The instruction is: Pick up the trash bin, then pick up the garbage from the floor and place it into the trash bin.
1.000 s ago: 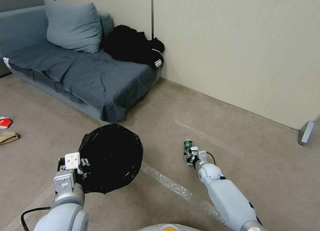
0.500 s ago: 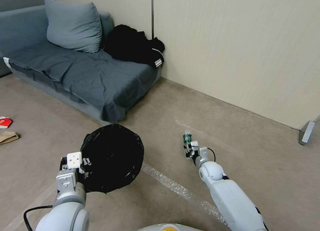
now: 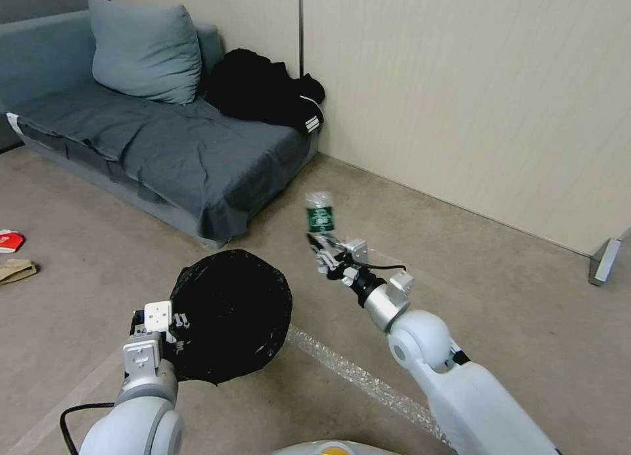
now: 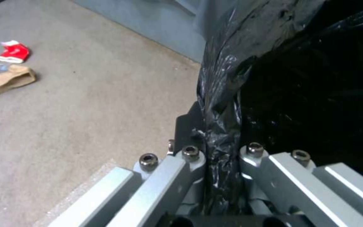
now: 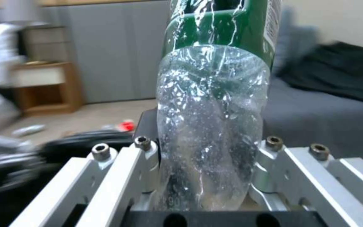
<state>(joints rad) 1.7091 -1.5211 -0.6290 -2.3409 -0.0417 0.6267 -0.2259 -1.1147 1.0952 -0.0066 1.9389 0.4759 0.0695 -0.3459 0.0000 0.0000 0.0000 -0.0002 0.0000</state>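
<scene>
The trash bin, one round bin lined with a black bag, hangs above the floor, its rim pinched by the left gripper. The right gripper clamps one clear plastic bottle with a green label, raised just right of the bin. Near the floor's left edge lie one red carton and one brown paper bag.

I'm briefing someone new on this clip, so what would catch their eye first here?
Probably the clear bottle with a green label, held up in the air by the right gripper in front of the grey sofa. Next, the trash bin, black-bagged, its rim clamped in the left gripper at lower left. Red and brown litter lies on the floor at far left.
</scene>
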